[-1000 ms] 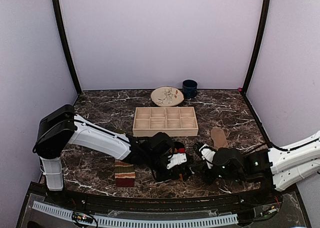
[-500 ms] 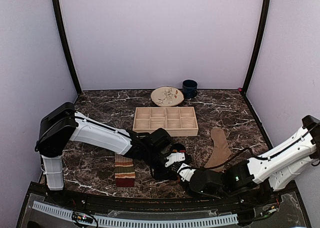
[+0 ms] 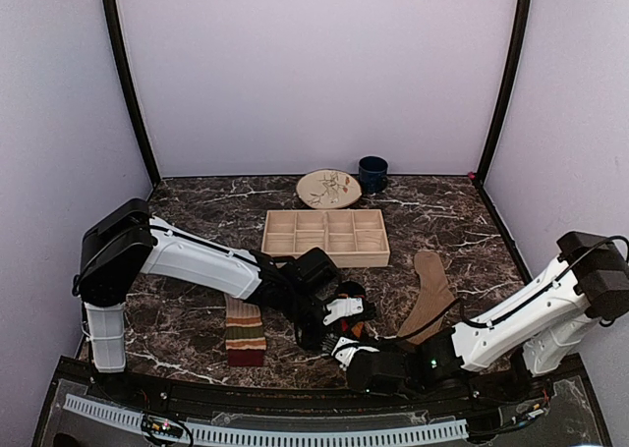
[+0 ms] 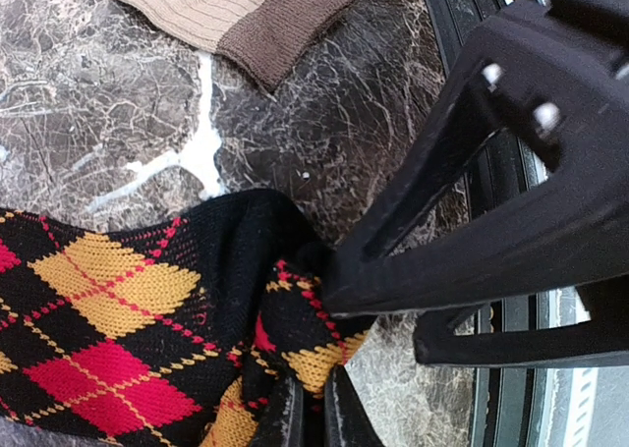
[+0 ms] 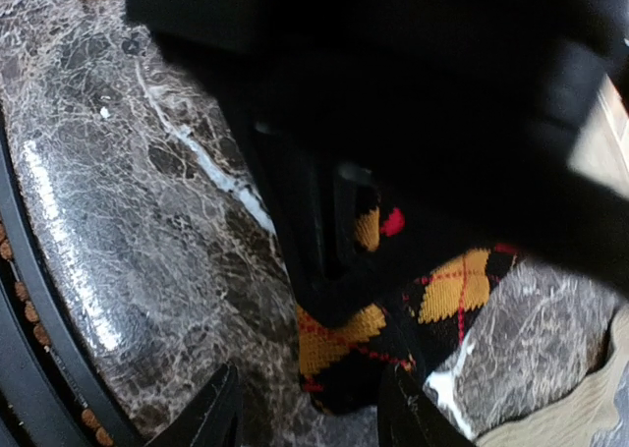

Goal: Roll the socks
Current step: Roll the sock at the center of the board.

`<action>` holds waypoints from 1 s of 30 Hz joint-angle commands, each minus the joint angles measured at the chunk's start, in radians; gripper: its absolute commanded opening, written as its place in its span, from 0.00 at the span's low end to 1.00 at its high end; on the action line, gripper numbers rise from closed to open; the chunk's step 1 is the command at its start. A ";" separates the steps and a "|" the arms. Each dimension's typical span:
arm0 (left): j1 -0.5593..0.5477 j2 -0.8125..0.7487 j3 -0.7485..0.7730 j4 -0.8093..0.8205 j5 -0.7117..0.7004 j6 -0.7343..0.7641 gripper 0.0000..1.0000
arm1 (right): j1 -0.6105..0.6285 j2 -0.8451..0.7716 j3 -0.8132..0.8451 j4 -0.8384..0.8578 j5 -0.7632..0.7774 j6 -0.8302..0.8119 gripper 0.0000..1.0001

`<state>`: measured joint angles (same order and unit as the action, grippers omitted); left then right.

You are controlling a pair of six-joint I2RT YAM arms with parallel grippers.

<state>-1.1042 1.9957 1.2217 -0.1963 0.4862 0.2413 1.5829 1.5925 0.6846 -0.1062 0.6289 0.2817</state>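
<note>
Argyle sock [image 4: 118, 319]: soft, light, limp knit, likely to bunch rather than slide. Best taken at a folded edge. Lies near the counter [image 3: 197, 201] front, around 6 o'clock.

Left gripper [image 4: 313, 419]: jaws pressed together on a fold of it. Right gripper [image 5: 310, 413]: jaws spread, just short of its hem.

From above: striped sock [image 3: 245, 331] at 8 o'clock of it, tan sock [image 3: 428, 295] at 3 o'clock. Only from the left wrist: the pinch itself.

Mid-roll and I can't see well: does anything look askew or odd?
Only the argyle sock: it's bunched up, not a neat roll, pinched by the left gripper. Tan sock lies flat, unrolled. Nothing spilled or damaged.
</note>
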 commanded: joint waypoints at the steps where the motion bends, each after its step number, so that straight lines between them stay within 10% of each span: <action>1: 0.002 0.046 -0.022 -0.214 -0.075 0.056 0.00 | -0.006 0.037 0.024 0.001 0.036 -0.015 0.47; 30: 0.001 0.049 -0.033 -0.212 -0.070 0.072 0.00 | -0.075 0.101 0.066 0.002 0.056 -0.059 0.44</action>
<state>-1.0889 1.9991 1.2236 -0.2100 0.5087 0.2558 1.5520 1.6684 0.7300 -0.1062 0.6518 0.2031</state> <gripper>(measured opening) 0.086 0.450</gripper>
